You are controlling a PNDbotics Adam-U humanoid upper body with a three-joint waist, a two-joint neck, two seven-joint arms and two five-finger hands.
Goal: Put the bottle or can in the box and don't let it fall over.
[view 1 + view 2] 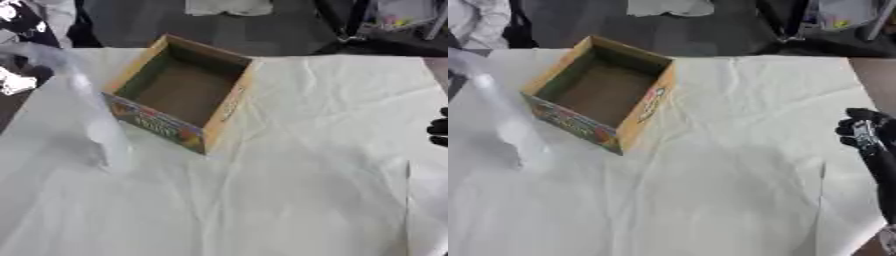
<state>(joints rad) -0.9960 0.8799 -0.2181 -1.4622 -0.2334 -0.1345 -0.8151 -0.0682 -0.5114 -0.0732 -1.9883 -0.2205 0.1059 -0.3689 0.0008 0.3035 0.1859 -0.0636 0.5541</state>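
An open cardboard box (229,102) with a colourful printed front stands upright on the white cloth, left of centre; its brown inside shows nothing in it. A pale, see-through blurred streak (94,117) runs from the upper left down to the cloth just left of the box; I cannot make out what it is. No bottle or can shows clearly. My right hand (864,132), black, rests at the right edge of the table, far from the box, fingers relaxed and holding nothing. My left hand is out of sight.
The white cloth (289,200) is creased and covers the table, with a fold line (822,200) at the lower right. The table's far edge runs just behind the box. Dark floor and chair legs (794,25) lie beyond.
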